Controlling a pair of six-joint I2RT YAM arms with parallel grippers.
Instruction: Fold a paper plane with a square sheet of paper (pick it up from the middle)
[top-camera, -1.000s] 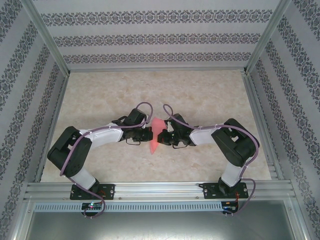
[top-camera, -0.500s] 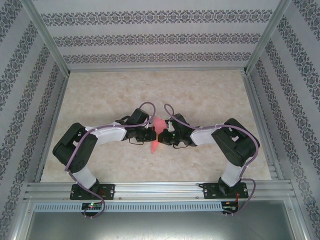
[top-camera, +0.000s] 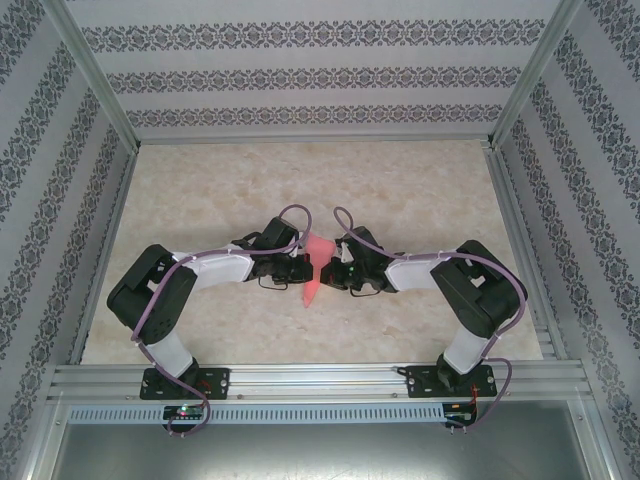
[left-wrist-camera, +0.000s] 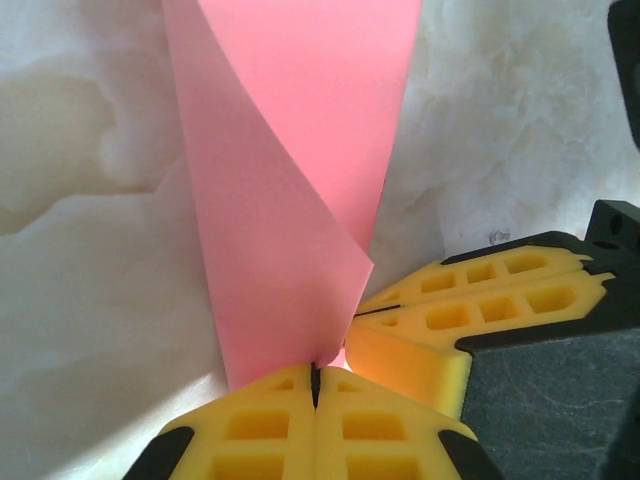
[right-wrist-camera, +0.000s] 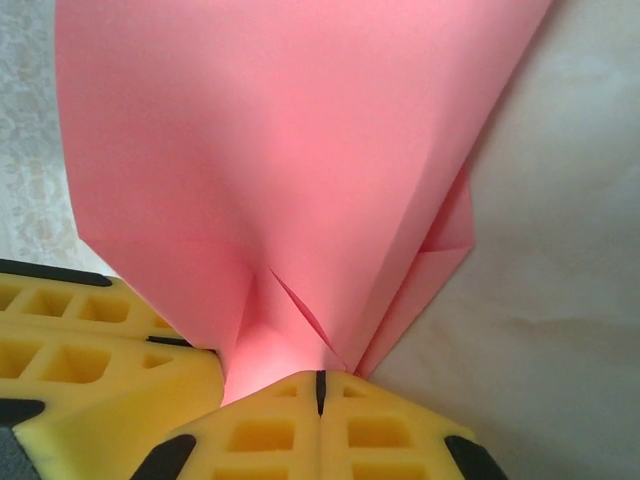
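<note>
Your left gripper and right gripper both clamp the thin folded salmon-pink paper sheet, jaws just beside each other.

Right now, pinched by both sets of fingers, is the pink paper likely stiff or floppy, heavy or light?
Probably floppy: the pink paper curves loosely above the left fingers. Likely light: two small pinches hold it up.

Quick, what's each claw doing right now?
Left claw: closed, pinching the paper.
Right claw: closed, pinching the paper too.
</note>
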